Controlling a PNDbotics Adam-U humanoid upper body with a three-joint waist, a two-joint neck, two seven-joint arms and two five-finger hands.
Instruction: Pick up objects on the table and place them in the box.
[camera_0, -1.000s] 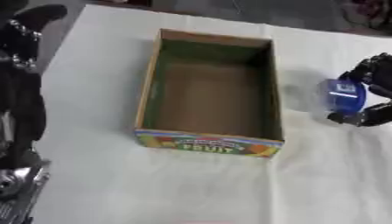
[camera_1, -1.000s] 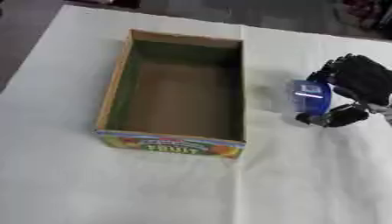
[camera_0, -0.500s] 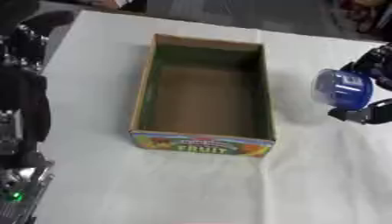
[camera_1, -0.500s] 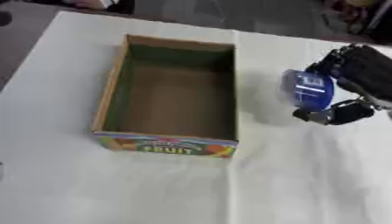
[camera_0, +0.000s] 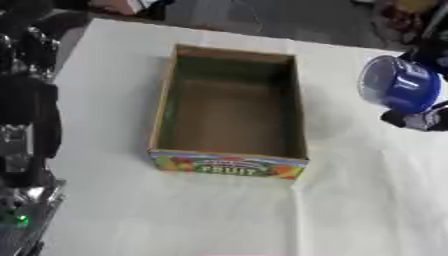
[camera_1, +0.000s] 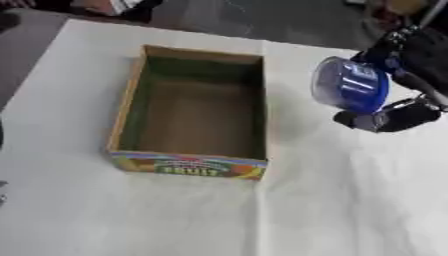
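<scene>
An open cardboard box (camera_1: 131, 100) with a colourful "FRUIT" print on its front wall lies on the white table, and its inside is bare. To its right, my right hand (camera_1: 416, 80) holds a blue round container (camera_1: 350, 91) above the table, tilted so its flat face points toward the box. Fingers curl over the top of the container and the thumb sits under it. My left arm (camera_0: 31, 100) runs down the left edge of the left eye view; its hand is at the top-left corner.
A white cloth covers the table (camera_1: 175, 215), with wide bare cloth in front of the box. Dark floor and some clutter lie beyond the far table edge (camera_1: 262, 20).
My right hand has lifted the blue container off the table and carried it up and a little toward the box. The camera view has also shifted slightly.
</scene>
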